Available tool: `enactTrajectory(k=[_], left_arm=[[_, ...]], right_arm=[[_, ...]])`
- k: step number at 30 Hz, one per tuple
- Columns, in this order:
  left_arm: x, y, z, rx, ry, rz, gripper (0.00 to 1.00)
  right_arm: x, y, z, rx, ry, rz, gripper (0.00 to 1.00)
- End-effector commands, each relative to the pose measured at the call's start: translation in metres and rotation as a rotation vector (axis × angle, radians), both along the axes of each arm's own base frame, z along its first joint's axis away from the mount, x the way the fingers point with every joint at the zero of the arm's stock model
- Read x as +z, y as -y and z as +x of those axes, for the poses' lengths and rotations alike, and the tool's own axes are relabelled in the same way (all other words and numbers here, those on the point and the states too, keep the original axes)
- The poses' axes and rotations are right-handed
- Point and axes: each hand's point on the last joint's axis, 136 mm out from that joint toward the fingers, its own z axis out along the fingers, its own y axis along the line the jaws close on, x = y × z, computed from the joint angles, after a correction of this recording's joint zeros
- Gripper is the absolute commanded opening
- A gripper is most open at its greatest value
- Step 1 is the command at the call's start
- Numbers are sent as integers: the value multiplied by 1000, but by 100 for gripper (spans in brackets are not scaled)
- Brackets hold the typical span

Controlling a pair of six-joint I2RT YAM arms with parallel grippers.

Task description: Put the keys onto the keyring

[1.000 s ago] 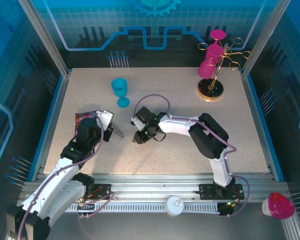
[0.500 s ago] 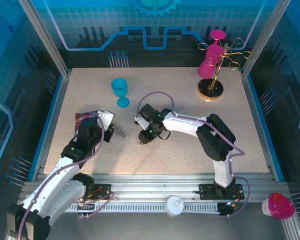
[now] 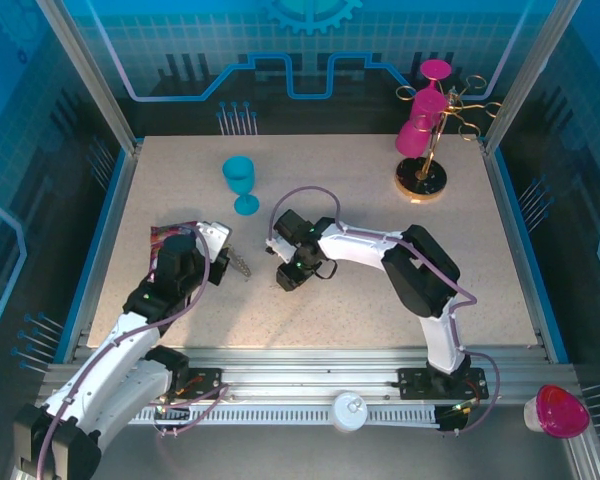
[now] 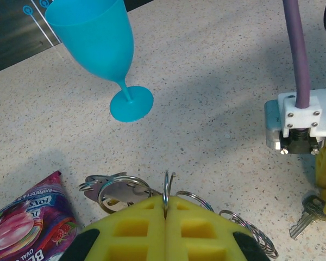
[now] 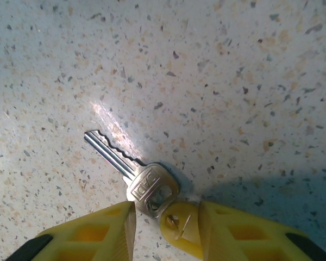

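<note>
Right gripper (image 5: pixel 167 220) is edging slightly rightward from a second ago, with the left gripper (image 4: pixel 165 212) staying clamped on the keyring (image 4: pixel 166 187) at bottom centre. Its jaws are straddling the key (image 5: pixel 125 163), which is lying flat at lower centre, and I can't tell whether they're pinching. We're watching the pickup step; next it's needing a firm grip, a lift, then threading.

The yellow key head (image 5: pixel 179 231) seems half hidden behind the right fingers (image 5: pixel 250 234).
</note>
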Motion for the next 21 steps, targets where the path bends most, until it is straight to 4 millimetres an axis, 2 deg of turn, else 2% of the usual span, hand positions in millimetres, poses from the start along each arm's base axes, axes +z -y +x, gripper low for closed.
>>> enactTrajectory(k=[1,7,10,17,21], left_arm=[[9,1,4,-4,35,-29,0],[8,1,3,-2,36,-28,0],[9,1,3,-2,38,-27,0],[8,1,3,-2,36,-25,0],[9,0,3,0,38,-25,0]], right_arm=[[1,-6,-7,39,-23,-6,35],[1,-8,-8,51,-27,-7,28],[1,-9,-9,59,-35,-5,21],[0,-10,-14,71,-52,-2,11],[2,-10,-14,77,-56,0,10]])
